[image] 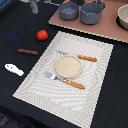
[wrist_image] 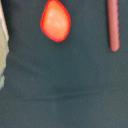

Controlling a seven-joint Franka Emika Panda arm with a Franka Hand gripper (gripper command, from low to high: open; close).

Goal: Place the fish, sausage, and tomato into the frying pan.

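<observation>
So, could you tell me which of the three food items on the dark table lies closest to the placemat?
The sausage: this thin reddish-brown rod lies just off the striped placemat's edge, while the round red tomato and the white fish sit farther out.

We look down across the whole table from above; our wrist camera faces down close, sharing the tomato (image: 42, 34) (wrist_image: 55, 20) and sausage (image: 28, 51) (wrist_image: 113, 25).

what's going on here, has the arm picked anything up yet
Nothing is held yet. The gripper sits high above the dark table, outside the exterior view, and is open. The tomato, sausage and fish all lie on the table beside the placemat. The frying pan on the board holds none of them.
</observation>
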